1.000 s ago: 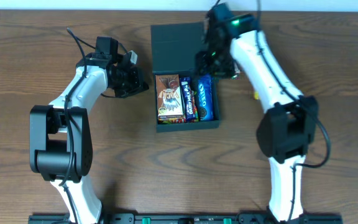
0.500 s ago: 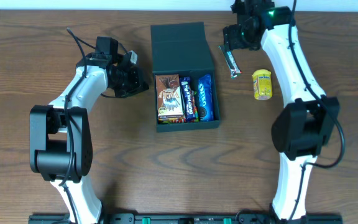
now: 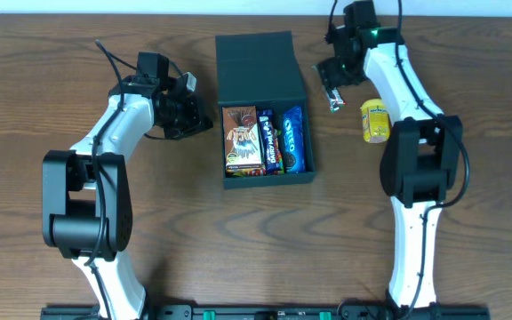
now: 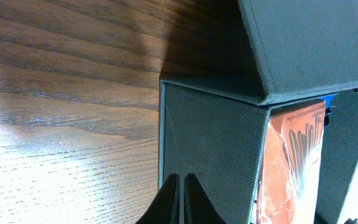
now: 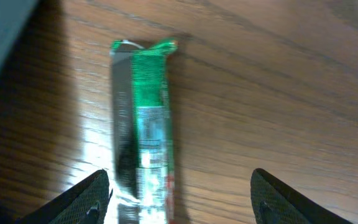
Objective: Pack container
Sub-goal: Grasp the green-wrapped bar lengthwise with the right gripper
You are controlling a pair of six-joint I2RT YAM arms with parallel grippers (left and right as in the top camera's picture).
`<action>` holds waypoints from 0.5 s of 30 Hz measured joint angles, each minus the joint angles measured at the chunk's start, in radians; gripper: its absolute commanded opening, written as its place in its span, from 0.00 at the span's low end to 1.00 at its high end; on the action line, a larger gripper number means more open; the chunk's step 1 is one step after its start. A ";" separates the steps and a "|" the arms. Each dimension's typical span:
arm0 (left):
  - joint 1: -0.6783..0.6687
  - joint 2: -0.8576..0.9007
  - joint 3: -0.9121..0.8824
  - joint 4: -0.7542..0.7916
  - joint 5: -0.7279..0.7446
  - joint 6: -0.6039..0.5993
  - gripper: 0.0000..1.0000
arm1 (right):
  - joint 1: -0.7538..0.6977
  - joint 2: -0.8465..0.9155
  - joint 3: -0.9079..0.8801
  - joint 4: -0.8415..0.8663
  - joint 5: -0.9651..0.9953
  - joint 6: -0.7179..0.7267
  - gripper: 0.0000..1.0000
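Table [image 3: 469,53]: wood, bears all items. Container [image 3: 258,69]: centre of table, lid flap open, three packets inside. Left gripper [image 4: 180,186]: jaws together, tips at container's left wall, contact unclear. Right gripper [image 5: 180,186]: jaws apart above green bar [image 5: 143,124], just right of container. Bar sits off-centre btwn fingers, so centre first, descend, then close. Yellow packet [image 3: 374,120]: nearby, avoid.
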 measured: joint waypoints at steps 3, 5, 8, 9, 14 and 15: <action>0.000 0.000 0.000 0.000 0.000 0.000 0.06 | -0.009 0.006 0.000 -0.001 -0.002 -0.008 0.70; 0.000 0.000 0.000 0.000 0.000 0.000 0.06 | -0.012 0.014 0.000 -0.001 -0.009 -0.015 0.70; 0.000 0.000 0.000 0.000 0.000 0.000 0.06 | -0.012 0.026 0.000 -0.001 -0.030 -0.021 0.70; 0.000 0.000 0.000 0.000 0.000 0.000 0.06 | -0.012 0.028 0.000 -0.001 -0.035 -0.023 0.70; 0.000 0.000 0.000 0.000 0.000 0.000 0.06 | -0.012 0.029 0.000 -0.006 -0.050 -0.023 0.70; 0.000 0.000 0.000 0.000 0.000 0.000 0.06 | -0.012 0.029 0.000 -0.009 -0.054 -0.024 0.70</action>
